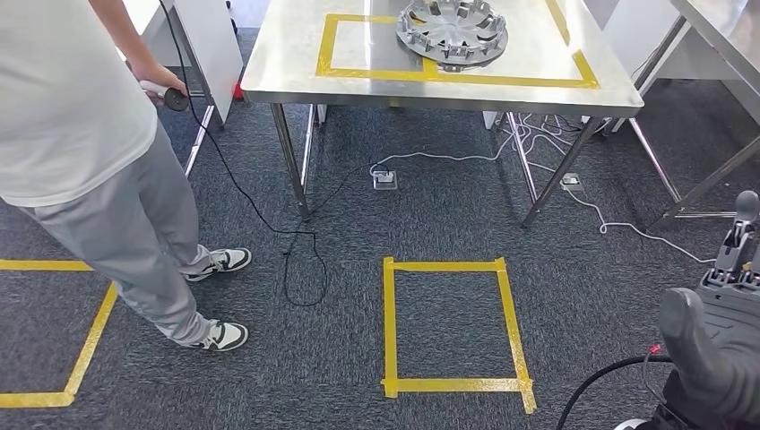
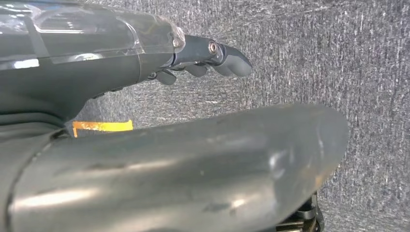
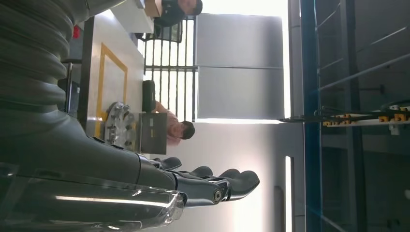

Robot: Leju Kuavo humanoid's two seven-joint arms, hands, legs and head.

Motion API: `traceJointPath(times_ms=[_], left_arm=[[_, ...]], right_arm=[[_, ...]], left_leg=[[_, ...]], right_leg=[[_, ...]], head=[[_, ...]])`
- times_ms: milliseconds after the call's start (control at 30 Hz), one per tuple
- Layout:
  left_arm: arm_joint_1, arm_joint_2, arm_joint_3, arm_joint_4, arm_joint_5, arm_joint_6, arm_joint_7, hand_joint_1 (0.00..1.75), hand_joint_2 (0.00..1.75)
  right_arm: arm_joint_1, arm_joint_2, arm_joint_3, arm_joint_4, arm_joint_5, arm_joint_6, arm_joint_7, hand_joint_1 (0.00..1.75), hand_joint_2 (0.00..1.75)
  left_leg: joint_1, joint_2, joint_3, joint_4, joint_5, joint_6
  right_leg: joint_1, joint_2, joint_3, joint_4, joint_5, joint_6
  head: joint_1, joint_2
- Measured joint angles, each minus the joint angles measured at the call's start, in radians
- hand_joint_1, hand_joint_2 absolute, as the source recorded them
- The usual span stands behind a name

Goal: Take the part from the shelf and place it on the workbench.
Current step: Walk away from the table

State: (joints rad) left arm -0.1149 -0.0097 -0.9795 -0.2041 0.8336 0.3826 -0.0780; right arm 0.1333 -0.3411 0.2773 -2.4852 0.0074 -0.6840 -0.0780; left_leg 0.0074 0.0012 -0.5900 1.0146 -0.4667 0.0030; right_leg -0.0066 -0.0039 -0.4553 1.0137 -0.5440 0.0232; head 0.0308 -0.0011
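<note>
The part (image 1: 453,31), a round grey metal disc with raised ribs, lies on the steel workbench (image 1: 287,54), partly over the yellow tape outline (image 1: 327,45). It also appears in the right wrist view as the part (image 3: 117,128), beside a small grey box (image 3: 152,133). My right hand (image 1: 717,345) hangs low at the right, far from the bench, with its fingers (image 3: 227,183) spread and holding nothing. My left hand (image 2: 145,72) hangs over the grey carpet and holds nothing; its fingers (image 2: 217,55) are stretched out.
A person (image 1: 81,134) in a white shirt stands at the left holding a black corded device (image 1: 175,97). A yellow tape square (image 1: 453,327) marks the carpet before the bench. Cables (image 1: 538,143) trail under the bench. A blue beam runs overhead.
</note>
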Motion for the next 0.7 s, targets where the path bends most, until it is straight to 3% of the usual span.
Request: traceJointPath(times_ms=[67,133,200,267,300,333,367,433,500,533,633,700], left_arm=[[0.0,0.0,0.0,0.0,-0.001,0.001,-0.002,0.0,0.0],[0.001,0.001,0.0,0.0,-0.001,0.001,-0.002,0.0,0.0],[0.001,0.001,0.0,0.0,-0.001,0.001,-0.002,0.0,0.0],[0.001,0.001,-0.001,0.0,-0.001,0.001,-0.003,0.0,0.0],[0.001,0.002,-0.001,0.0,-0.001,0.001,-0.005,0.0,0.0],[0.001,0.002,-0.001,0.0,-0.001,0.002,-0.006,0.0,0.0],[0.001,0.002,-0.001,0.0,-0.001,0.002,-0.005,0.0,0.0],[0.001,0.003,-0.001,0.0,-0.001,0.002,0.0,0.0,0.0],[0.001,0.006,-0.001,0.0,-0.001,0.002,0.005,0.0,0.0],[0.0,0.007,-0.001,0.0,-0.001,0.001,0.005,0.0,0.0],[0.0,0.009,-0.001,0.0,0.0,-0.008,-0.002,0.0,0.0],[0.0,0.009,-0.001,0.0,0.001,-0.016,-0.007,0.0,0.0]], right_arm=[[-0.001,0.0,0.0,0.0,0.0,0.0,-0.001,0.0,1.75],[-0.002,0.0,0.0,0.0,0.0,0.0,-0.001,0.0,1.75],[-0.003,0.001,0.0,0.0,0.0,0.0,-0.001,0.0,1.75],[-0.003,0.001,0.0,0.001,0.001,0.0,-0.001,0.0,0.87],[-0.003,0.002,0.0,0.001,0.001,0.0,-0.001,0.0,0.44],[-0.003,0.002,0.0,0.003,0.002,0.0,-0.001,0.0,0.0],[-0.003,0.002,0.0,0.004,0.005,0.0,-0.001,0.0,0.0],[-0.003,0.002,0.001,0.007,0.024,0.0,0.004,0.0,0.0],[-0.006,0.003,0.002,0.01,0.058,0.0,0.024,0.0,0.0],[-0.008,0.004,0.003,0.012,0.077,0.0,0.039,0.0,0.0],[-0.013,0.008,0.006,0.023,0.158,0.0,0.08,0.0,0.0],[-0.016,0.01,0.007,0.029,0.223,0.0,0.102,0.0,0.0]], left_leg=[[0.001,0.003,-0.008,-0.003,0.017,-0.013],[0.003,0.005,-0.016,0.0,0.016,-0.025],[0.004,0.003,-0.038,0.057,-0.048,-0.031],[0.003,0.0,-0.075,0.178,-0.138,-0.033],[0.002,-0.002,-0.089,0.236,-0.161,-0.034],[0.001,-0.002,-0.092,0.27,-0.162,-0.033],[0.0,-0.002,-0.077,0.271,-0.142,-0.03],[-0.004,-0.002,0.0,0.172,-0.083,-0.018],[-0.01,-0.001,0.082,0.047,-0.068,-0.003],[-0.012,-0.001,0.102,0.011,-0.072,0.003],[-0.009,0.0,0.105,-0.023,-0.076,0.013],[-0.001,-0.002,0.099,-0.033,-0.066,0.021]], right_leg=[[0.006,0.002,0.026,-0.058,-0.007,-0.012],[0.006,-0.001,0.014,-0.066,0.009,-0.025],[0.007,-0.006,-0.005,-0.072,0.029,-0.039],[0.013,-0.007,-0.029,-0.069,0.043,-0.049],[0.016,-0.008,-0.041,-0.067,0.05,-0.051],[0.02,-0.008,-0.053,-0.063,0.057,-0.052],[0.024,-0.008,-0.065,-0.059,0.063,-0.053],[0.029,-0.008,-0.082,-0.047,0.07,-0.053],[0.033,-0.008,-0.093,-0.035,0.073,-0.049],[0.033,-0.008,-0.097,-0.03,0.076,-0.045],[0.032,-0.007,-0.109,-0.022,0.08,-0.03],[0.028,-0.003,-0.132,0.03,0.039,-0.013]], head=[[0.0,0.0],[-0.002,0.0],[-0.011,0.0],[-0.024,0.0],[-0.029,0.0],[-0.032,0.0],[-0.034,0.0],[-0.036,0.0],[-0.036,0.0],[-0.036,0.0],[-0.038,0.0],[-0.033,0.0]])
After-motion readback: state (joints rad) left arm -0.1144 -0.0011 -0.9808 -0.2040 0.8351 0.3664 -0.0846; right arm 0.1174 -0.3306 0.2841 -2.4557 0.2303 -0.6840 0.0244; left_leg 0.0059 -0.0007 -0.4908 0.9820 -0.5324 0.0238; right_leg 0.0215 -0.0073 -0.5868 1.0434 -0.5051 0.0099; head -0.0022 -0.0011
